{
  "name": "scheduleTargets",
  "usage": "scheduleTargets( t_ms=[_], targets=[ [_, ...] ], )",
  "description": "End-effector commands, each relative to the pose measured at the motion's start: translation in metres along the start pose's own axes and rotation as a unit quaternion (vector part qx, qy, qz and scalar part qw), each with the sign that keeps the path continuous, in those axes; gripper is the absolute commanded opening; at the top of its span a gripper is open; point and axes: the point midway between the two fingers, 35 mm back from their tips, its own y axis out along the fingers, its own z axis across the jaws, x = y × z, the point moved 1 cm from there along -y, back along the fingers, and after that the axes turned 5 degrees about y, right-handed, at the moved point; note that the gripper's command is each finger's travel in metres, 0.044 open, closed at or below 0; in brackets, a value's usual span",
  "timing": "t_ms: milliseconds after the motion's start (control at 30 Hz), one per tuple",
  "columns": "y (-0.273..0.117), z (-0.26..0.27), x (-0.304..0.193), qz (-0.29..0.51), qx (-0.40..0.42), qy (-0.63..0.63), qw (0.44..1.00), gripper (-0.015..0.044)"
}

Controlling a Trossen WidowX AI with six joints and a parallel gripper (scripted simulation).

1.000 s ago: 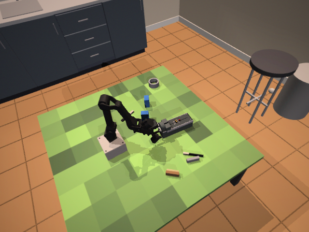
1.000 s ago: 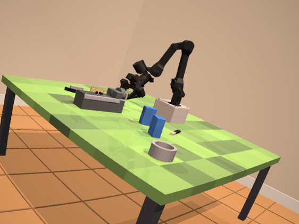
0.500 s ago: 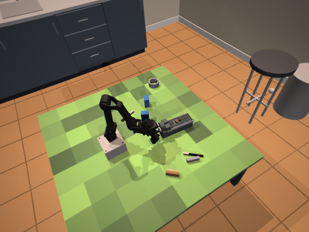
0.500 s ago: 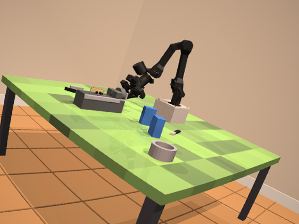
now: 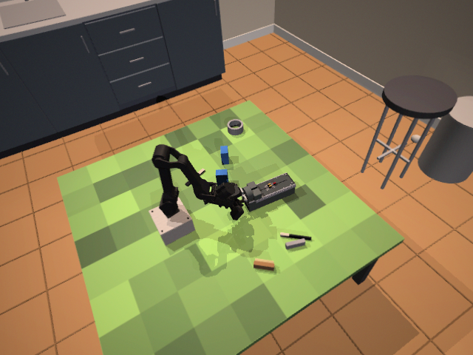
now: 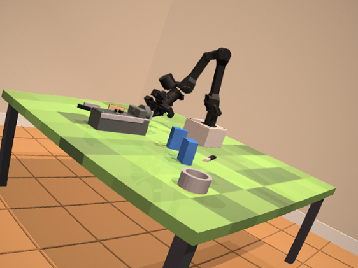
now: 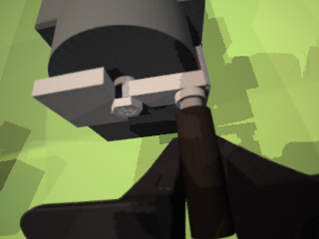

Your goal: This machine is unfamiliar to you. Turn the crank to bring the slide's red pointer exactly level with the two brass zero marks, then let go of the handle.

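Note:
The machine (image 5: 272,196) (image 6: 120,125) (image 7: 125,17) is a dark grey box with a rounded grey housing at its crank end. The red pointer (image 5: 274,183) (image 6: 115,110) sits in the top slot. In the top view it stands beyond the brass marks (image 5: 269,185), on the side away from the crank; the wrist view does not show it. The pale crank arm (image 7: 164,83) carries a dark brown handle (image 7: 203,199) at its right end. My gripper (image 7: 192,142) (image 5: 242,202) (image 6: 155,113) is shut on the handle, one finger on each side.
Two upright blue blocks (image 5: 224,155) (image 5: 221,175) (image 6: 187,151) stand beside the arm. A grey ring (image 5: 235,132) (image 6: 193,184) lies farther off. An orange block (image 5: 263,265), a grey block (image 5: 295,243) and a black-and-white stick (image 5: 299,237) lie on the machine's other side.

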Motion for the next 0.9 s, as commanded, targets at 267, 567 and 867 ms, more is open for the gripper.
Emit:
scheduleTargets(
  t_ms=[267, 567, 867],
  targets=[
    [0.005, 0.0, -0.005, 0.0, 0.0, -0.001, 1.0, 0.0],
    [0.012, 0.003, -0.012, 0.0, 0.0, -0.001, 1.0, 0.0],
    [0.017, 0.008, -0.018, 0.0, 0.0, -0.001, 1.0, 0.0]
  ],
)
